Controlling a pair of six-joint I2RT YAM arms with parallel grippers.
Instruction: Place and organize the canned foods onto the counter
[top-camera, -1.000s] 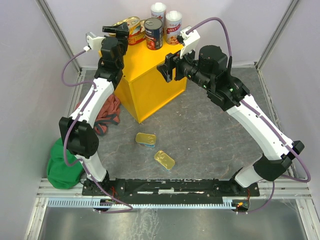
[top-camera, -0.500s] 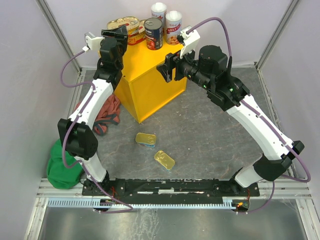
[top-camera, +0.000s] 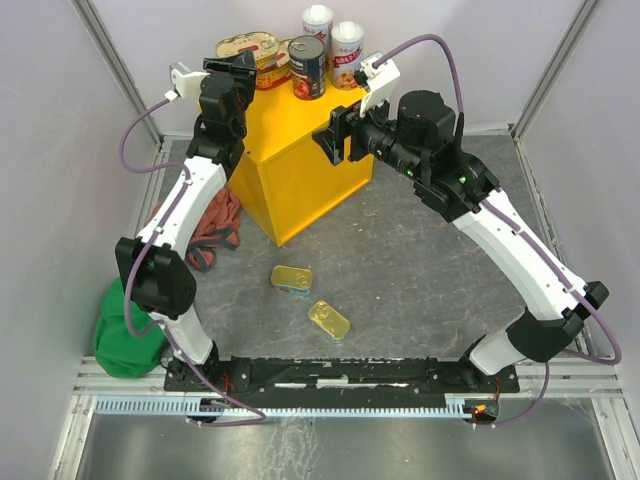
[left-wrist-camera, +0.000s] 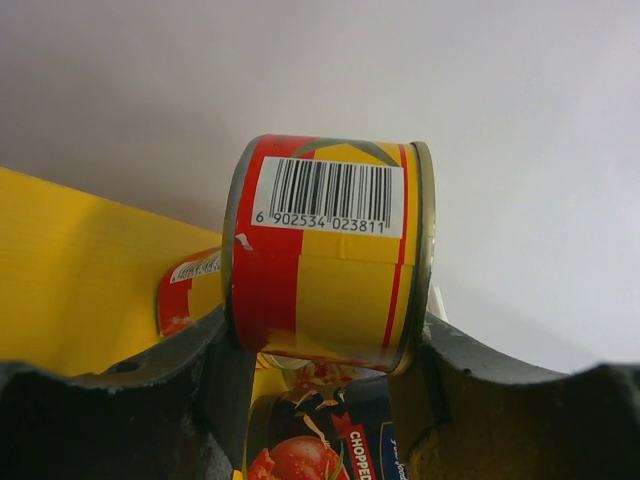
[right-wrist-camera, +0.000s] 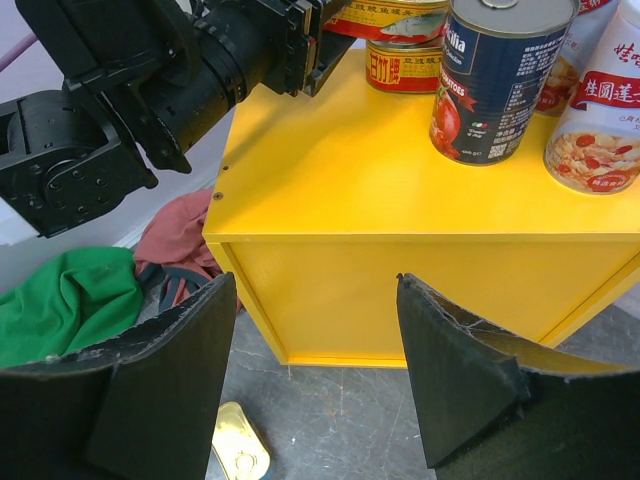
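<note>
Grey floor (top-camera: 430, 270) bears yellow counter (top-camera: 300, 190), rectangular tin (top-camera: 291, 278), oval tin (top-camera: 328, 319), red cloth (top-camera: 215, 232), green cloth (top-camera: 118, 338).

Robotics lab cell: plain white panels (top-camera: 40, 150), aluminium frame posts (top-camera: 115, 68), slotted base rail (top-camera: 300, 406).

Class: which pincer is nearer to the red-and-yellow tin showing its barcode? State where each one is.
Left. The left pincer is shut on the tin, a finger on each side. The right pincer stands open facing the yellow box's side, clear of the tin.
</note>
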